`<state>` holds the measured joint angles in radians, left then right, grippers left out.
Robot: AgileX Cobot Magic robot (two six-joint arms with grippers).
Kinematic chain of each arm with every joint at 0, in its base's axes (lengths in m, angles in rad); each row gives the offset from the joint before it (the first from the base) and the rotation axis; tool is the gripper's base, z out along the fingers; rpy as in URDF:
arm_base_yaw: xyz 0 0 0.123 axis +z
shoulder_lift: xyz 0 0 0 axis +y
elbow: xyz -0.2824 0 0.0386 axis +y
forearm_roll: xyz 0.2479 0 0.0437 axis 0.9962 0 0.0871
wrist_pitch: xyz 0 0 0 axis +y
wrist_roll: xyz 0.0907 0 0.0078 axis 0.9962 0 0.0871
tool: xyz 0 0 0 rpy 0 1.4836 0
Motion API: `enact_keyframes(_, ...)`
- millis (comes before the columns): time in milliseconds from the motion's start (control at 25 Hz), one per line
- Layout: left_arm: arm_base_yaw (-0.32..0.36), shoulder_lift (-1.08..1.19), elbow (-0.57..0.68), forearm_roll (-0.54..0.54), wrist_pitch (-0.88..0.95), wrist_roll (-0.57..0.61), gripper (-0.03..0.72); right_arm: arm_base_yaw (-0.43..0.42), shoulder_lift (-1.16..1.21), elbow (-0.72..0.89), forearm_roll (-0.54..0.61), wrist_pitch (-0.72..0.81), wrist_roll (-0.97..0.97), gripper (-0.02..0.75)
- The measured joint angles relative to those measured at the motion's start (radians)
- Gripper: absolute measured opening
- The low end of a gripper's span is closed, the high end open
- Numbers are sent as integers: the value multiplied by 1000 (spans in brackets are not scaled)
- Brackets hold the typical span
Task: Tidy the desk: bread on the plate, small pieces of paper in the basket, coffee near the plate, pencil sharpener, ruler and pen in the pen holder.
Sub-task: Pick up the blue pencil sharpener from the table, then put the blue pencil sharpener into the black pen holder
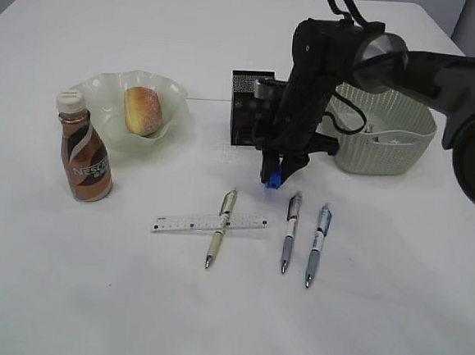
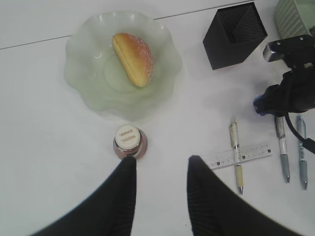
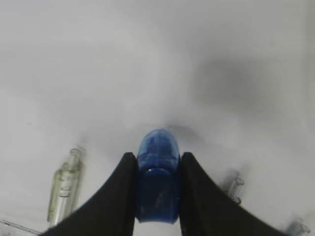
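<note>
My right gripper (image 1: 274,174) is shut on the blue pencil sharpener (image 3: 157,177), held a little above the table in front of the black pen holder (image 1: 248,108); it also shows in the left wrist view (image 2: 260,104). The bread (image 1: 142,110) lies on the pale green plate (image 1: 104,89). The coffee bottle (image 1: 84,147) stands beside the plate. A ruler (image 1: 210,222) lies under a cream pen (image 1: 221,238); two grey pens (image 1: 290,231) (image 1: 318,244) lie to its right. My left gripper (image 2: 160,164) is open and empty, high above the table near the bottle (image 2: 130,141).
A pale green woven basket (image 1: 387,152) stands at the right behind my right arm, with something small inside. The pen holder (image 2: 234,34) is seen empty from above in the left wrist view. The white table has its far edge at the top.
</note>
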<state>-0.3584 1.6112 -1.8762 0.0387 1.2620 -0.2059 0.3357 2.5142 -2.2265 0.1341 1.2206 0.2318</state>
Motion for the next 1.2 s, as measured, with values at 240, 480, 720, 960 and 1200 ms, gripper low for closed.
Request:
enact_keyframes(240, 0, 0, 0, 16, 0, 0, 254, 0, 0, -122, -21, 5, -2, 187)
enact_keyframes(480, 0, 0, 0, 65, 0, 0, 254, 0, 0, -244, -103, -56, -4, 186)
enact_keyframes(720, 0, 0, 0, 89, 0, 0, 254, 0, 0, -344, -134, -137, -4, 186)
enact_keyframes(960, 0, 0, 0, 91, 0, 0, 254, 0, 0, -353, -166, -214, -4, 186)
enact_keyframes(1200, 0, 0, 0, 91, 0, 0, 254, 0, 19, -355, -177, -319, -4, 186)
